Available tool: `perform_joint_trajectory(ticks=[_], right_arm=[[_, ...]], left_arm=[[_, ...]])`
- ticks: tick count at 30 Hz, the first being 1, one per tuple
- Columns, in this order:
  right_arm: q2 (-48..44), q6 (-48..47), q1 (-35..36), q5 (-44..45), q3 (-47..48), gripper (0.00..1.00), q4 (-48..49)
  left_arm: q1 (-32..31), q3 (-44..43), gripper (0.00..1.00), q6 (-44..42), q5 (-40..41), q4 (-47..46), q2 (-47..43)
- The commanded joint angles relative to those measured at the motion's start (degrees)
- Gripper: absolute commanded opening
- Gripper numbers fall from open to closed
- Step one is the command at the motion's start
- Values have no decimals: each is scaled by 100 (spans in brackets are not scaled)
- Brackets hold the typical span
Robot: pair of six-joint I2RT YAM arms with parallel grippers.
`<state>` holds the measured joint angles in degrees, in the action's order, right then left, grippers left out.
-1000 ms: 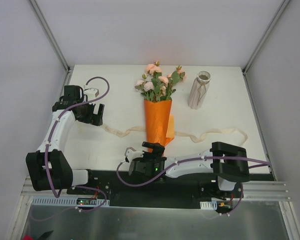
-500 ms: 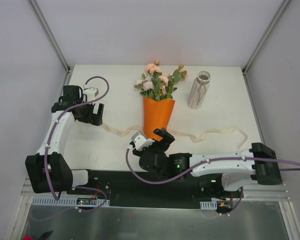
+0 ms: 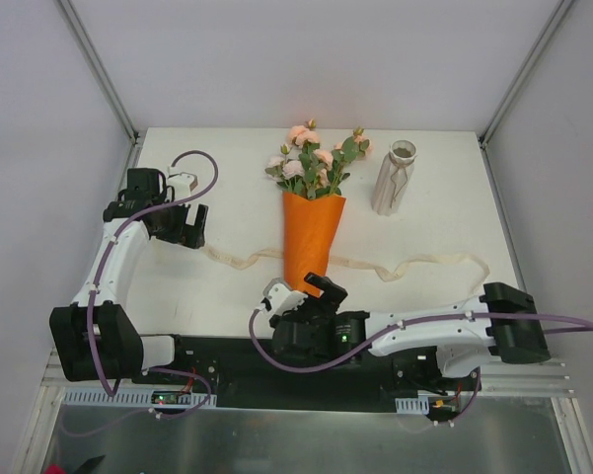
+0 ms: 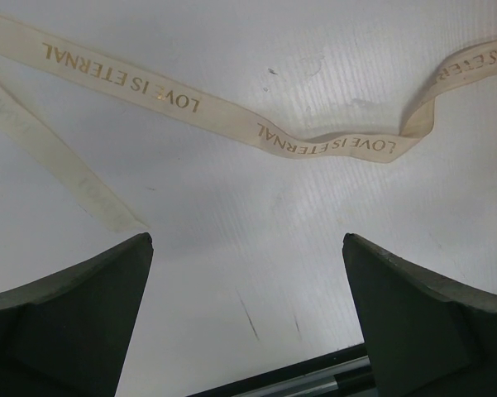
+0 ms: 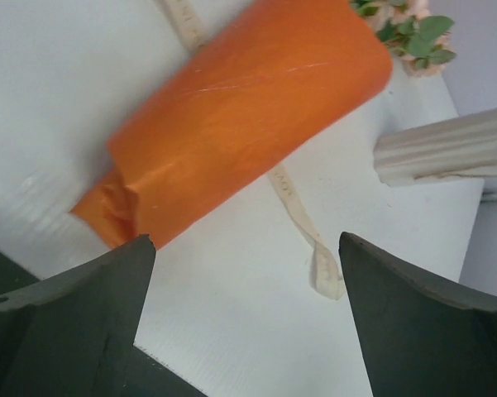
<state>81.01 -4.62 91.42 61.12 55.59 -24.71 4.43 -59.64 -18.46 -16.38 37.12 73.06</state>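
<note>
The right gripper [image 3: 302, 289], fingers apart, is just beside the narrow end of the bouquet [image 3: 311, 229]. The left gripper [image 3: 187, 226], also apart, is over the ribbon [image 3: 227, 260].

The tabletop [image 3: 227, 158] carries three things, one of each kind: one orange-wrapped bouquet [image 3: 311, 232], one cream ribbon [image 3: 429, 261] with gold lettering, and one pale ribbed vase [image 3: 393, 178].

The cream ribbon [image 4: 231, 116] reads "LOVE IS ETERNAL" in gold, repeatedly.
</note>
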Motion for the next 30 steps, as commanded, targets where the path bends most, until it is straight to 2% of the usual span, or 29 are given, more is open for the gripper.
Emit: perform_joint_trajectory(ticks=[1, 8, 21, 26, 30], right_arm=[[432, -442, -62, -1269, 407, 96, 124], [1302, -785, -440, -1357, 488, 96, 466], [2366, -2050, -739, 29, 549, 97, 2179], [2226, -2892, -748, 874, 312, 99, 3523], [1612, -3755, -687, 1515, -74, 99, 4973]], left_arm=[[-65, -136, 99, -79, -146, 164, -81], [-56, -118, 99, -70, -137, 163, -64], [-65, -145, 99, -132, -23, 155, 7], [-65, -171, 99, -114, -5, 155, 7], [-73, -180, 99, -97, -23, 155, -28]])
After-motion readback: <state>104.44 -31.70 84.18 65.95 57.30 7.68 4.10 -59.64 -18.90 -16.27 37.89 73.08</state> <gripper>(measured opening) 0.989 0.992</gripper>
